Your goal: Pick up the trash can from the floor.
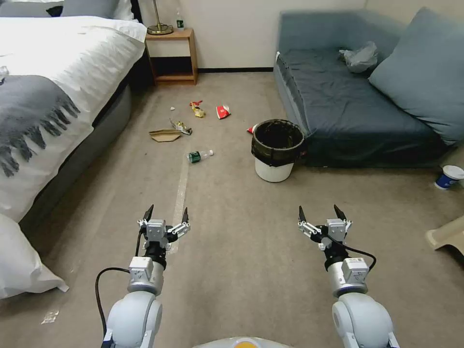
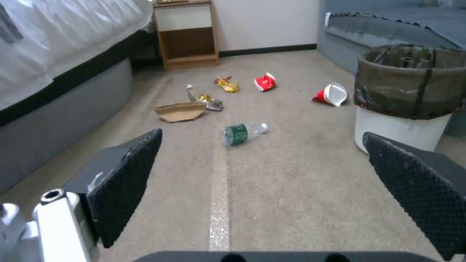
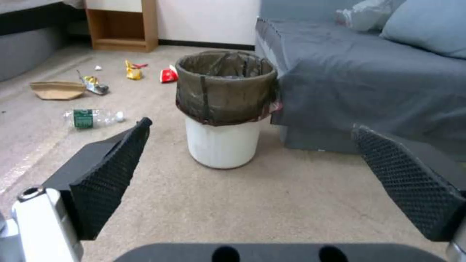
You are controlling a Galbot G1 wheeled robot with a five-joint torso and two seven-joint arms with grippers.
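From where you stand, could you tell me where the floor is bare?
Bare: carpet between the open left gripper, right gripper and trash can. Crowded: litter past the bottle; sofa beside the can.

head view looks down from above; both wrist views sit low, facing forward, sharing the trash can.

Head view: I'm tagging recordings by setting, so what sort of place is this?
Probably a hotel room or bedroom: a bed with white linen, a wooden nightstand and a blue-grey sofa surround carpeted floor where the trash can stands among litter.
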